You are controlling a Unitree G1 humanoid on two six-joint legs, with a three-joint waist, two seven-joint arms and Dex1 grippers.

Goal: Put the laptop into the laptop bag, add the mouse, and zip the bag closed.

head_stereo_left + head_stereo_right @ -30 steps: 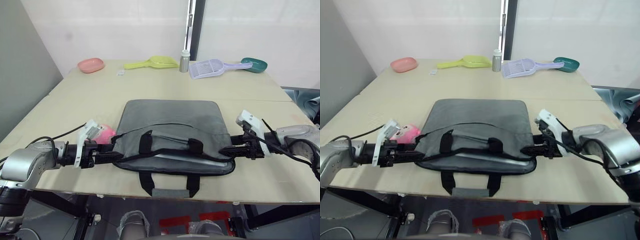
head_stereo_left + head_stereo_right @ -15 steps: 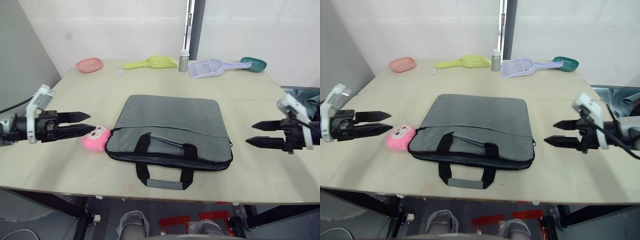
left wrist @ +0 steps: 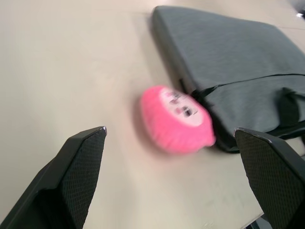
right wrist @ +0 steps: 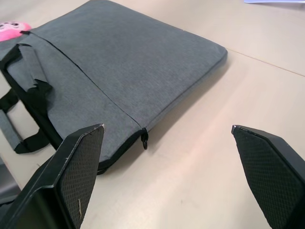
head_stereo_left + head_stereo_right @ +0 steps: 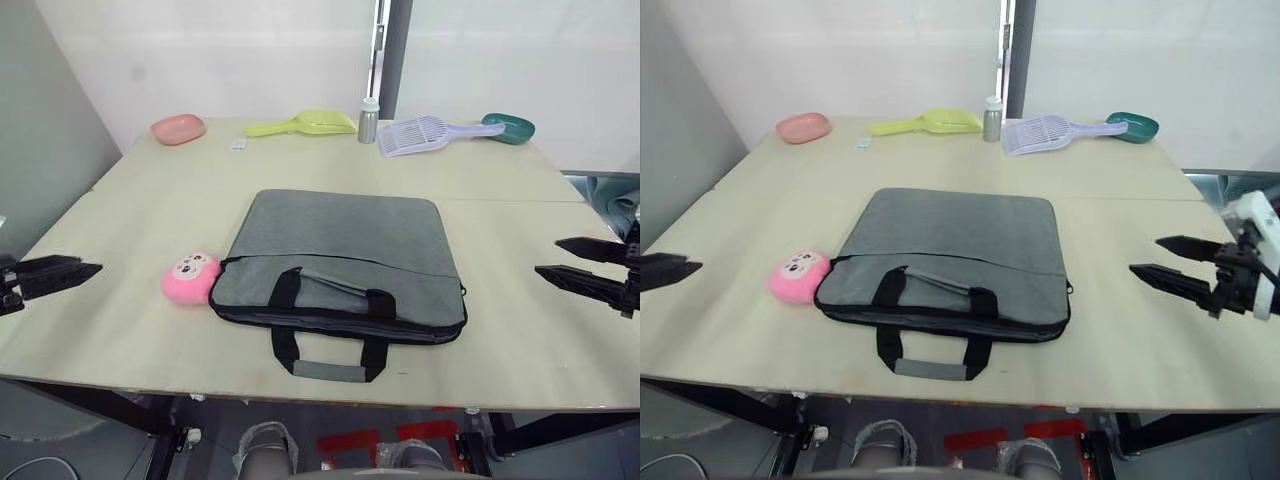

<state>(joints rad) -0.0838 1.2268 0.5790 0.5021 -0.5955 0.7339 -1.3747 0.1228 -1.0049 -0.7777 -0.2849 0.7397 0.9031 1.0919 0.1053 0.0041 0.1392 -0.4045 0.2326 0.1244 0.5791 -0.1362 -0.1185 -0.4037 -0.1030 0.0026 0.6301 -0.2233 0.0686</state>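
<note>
Left gripper (image 3: 171, 181) spread wide above the table (image 3: 71, 71); to its right lay a pink round toy (image 3: 175, 120), touching the grey laptop bag (image 3: 238, 62) at its corner.

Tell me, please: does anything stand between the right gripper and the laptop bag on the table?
Nothing visible does. Between the right gripper, its fingers open, and the laptop bag there is only bare table. The pink toy lies at the bag's opposite side.
</note>
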